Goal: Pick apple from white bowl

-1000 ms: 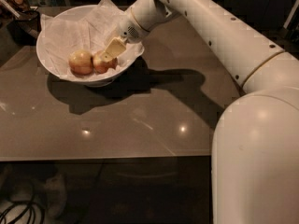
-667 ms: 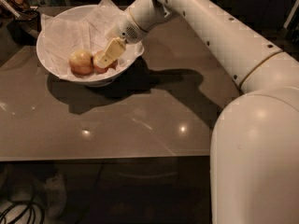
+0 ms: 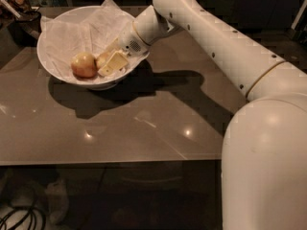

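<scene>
The white bowl (image 3: pixel 57 73), lined with crumpled white paper, stands at the table's far left. Two apples lie in it. The paler yellow-pink apple (image 3: pixel 83 64) lies to the left in full view. The smaller, darker apple (image 3: pixel 101 60) lies just right of it, mostly hidden by my gripper (image 3: pixel 106 56). The gripper reaches into the bowl from the right. It is open, with one cream finger (image 3: pixel 114 63) in front of the apple and the other behind it.
The bowl sits on a glossy brown table (image 3: pixel 144 128) whose front edge runs across the lower part of the view. Dark objects (image 3: pixel 21 16) stand behind the bowl at the far left. Cables (image 3: pixel 19 217) lie on the floor below.
The gripper has moved a little left and deeper into the bowl, so it now covers most of the darker apple. The paler apple and the bowl have not moved.
</scene>
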`<state>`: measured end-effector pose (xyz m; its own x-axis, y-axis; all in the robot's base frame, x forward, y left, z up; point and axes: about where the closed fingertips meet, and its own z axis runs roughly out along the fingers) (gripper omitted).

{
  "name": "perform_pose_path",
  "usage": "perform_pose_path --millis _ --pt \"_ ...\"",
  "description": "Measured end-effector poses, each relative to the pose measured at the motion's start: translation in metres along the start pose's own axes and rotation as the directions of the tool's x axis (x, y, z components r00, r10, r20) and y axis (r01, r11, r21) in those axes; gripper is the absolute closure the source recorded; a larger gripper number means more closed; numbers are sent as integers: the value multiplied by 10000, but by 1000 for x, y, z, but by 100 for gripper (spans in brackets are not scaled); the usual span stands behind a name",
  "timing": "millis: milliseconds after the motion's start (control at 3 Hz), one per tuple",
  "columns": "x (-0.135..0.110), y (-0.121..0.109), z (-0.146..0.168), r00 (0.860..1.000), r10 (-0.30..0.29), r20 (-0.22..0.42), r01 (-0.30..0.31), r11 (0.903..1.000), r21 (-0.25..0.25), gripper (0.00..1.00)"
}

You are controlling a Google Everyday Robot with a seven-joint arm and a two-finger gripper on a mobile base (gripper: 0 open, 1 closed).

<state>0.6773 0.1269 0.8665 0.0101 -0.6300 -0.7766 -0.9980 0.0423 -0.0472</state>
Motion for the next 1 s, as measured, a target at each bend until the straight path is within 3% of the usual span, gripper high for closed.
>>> perform_pose_path --millis 1000 --pt "-1 1 -1 9998 -132 150 131 9999 49 44"
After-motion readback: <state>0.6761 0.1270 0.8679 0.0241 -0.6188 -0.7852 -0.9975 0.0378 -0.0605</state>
